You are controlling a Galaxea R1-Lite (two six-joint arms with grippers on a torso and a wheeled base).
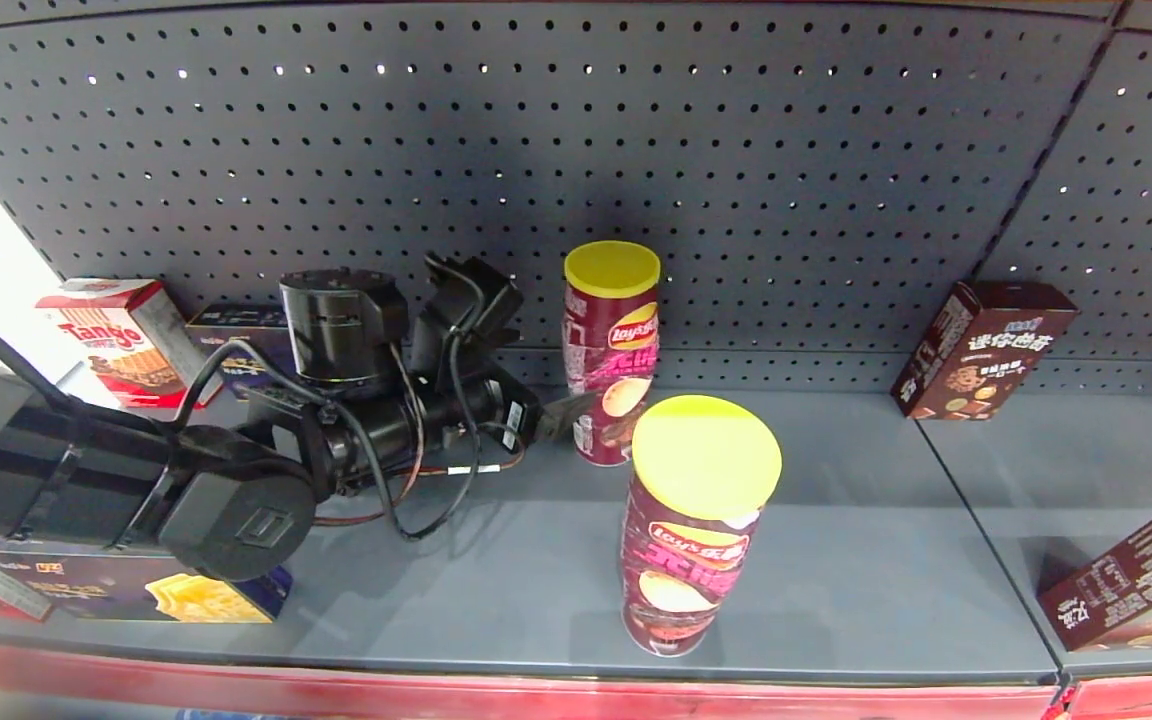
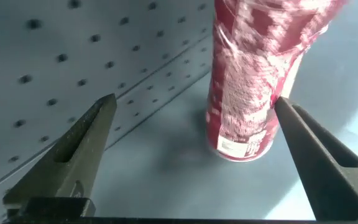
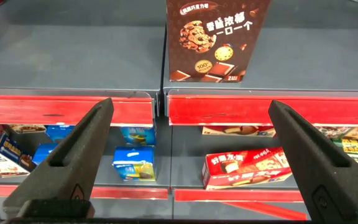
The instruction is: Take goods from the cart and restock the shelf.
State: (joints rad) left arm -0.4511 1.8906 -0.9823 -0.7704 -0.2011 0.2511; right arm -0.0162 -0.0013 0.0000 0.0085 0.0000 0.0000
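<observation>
The left hand [image 1: 564,412], opened wide, is just left of the far chips can [image 1: 612,350] on the shelf [image 1: 836,560]. A second can [image 1: 691,520] stands nearer, to the right. A wafer box [image 1: 116,340] stands far left. The right hand [image 3: 191,104] is wide too.

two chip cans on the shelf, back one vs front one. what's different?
Position: the back can stands close to the pegboard; the front can stands nearer the front edge of the shelf.
Gripper: the left gripper is open at the back can's lower part, not closed on it; the front can stands clear of it.
Shared: both upright, with yellow lids and the same dark red print.
</observation>
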